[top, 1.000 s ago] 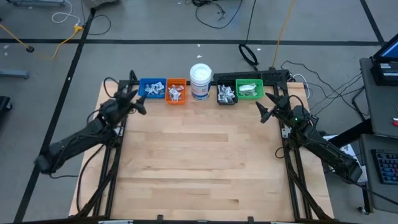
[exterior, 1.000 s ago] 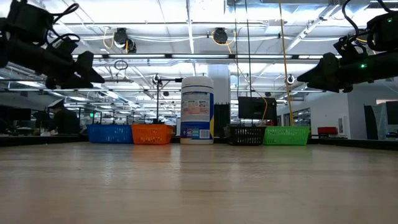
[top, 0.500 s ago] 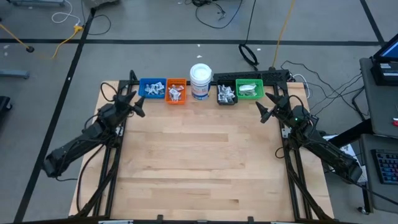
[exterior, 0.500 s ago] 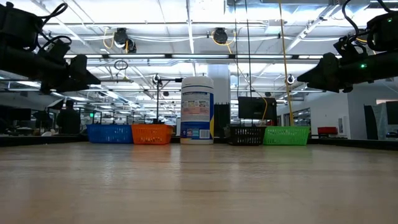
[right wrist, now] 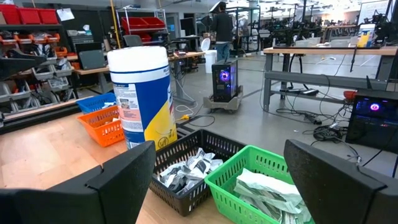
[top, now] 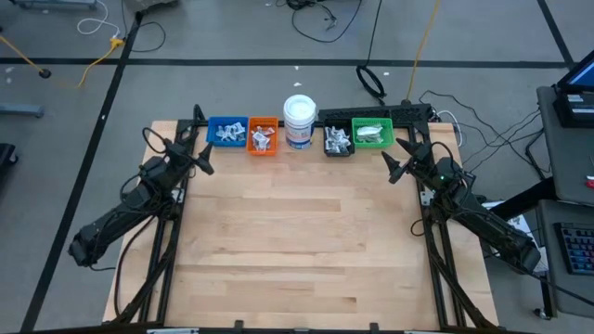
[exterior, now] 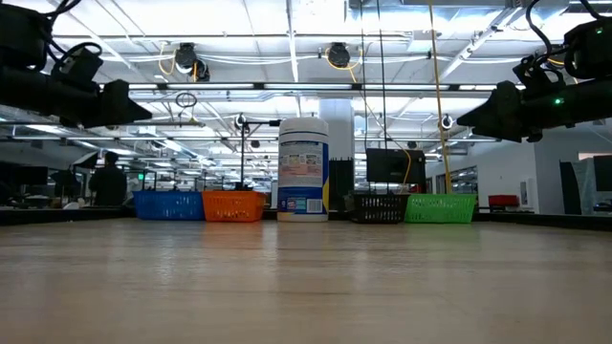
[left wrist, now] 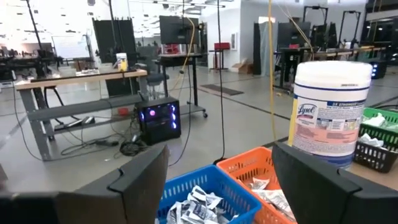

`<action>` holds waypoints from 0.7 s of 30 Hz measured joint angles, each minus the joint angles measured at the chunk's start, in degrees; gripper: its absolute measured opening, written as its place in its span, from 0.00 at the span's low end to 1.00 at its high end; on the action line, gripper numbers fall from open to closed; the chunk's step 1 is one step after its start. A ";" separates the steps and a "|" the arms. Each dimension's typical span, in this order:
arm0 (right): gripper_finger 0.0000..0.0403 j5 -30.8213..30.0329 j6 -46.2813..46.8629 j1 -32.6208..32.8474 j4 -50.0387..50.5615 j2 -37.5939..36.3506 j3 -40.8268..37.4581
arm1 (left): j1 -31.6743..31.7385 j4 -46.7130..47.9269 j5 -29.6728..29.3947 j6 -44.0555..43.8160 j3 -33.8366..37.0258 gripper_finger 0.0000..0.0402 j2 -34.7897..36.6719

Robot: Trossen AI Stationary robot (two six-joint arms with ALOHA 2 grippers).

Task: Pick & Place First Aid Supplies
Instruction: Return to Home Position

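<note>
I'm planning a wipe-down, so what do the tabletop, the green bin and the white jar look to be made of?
Tabletop: pale wood planks with a matt finish; grain and plank seams show.
Green bin: likely moulded plastic, judging by its lattice walls and uniform colour.
White jar: probably plastic, with a smooth body and a glossy printed label.

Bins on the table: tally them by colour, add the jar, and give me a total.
Blue bin: 1
Orange bin: 1
Black bin: 1
Green bin: 1
White jar: 1
Total: 5
</note>
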State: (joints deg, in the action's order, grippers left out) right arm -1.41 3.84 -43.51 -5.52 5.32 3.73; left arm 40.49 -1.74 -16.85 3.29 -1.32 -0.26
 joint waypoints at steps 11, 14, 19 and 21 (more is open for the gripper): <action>0.87 0.00 0.00 0.00 0.00 -0.01 0.01 | -0.02 0.04 -0.20 -2.24 0.02 0.69 -0.86; 0.87 0.00 0.00 0.00 0.00 -0.01 0.00 | -0.01 -0.15 -0.19 -2.31 0.04 0.68 -0.85; 0.87 0.00 0.00 0.00 0.00 -0.02 0.00 | -0.01 -0.17 -0.18 -2.27 0.06 0.69 -0.85; 0.87 0.00 0.00 0.00 0.00 -0.02 0.00 | 0.00 -0.20 -0.16 -2.10 0.05 0.70 -0.85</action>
State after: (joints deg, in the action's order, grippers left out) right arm -1.41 3.84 -43.51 -5.52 5.30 3.73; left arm 40.49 -1.94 -17.02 1.19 -1.27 -1.10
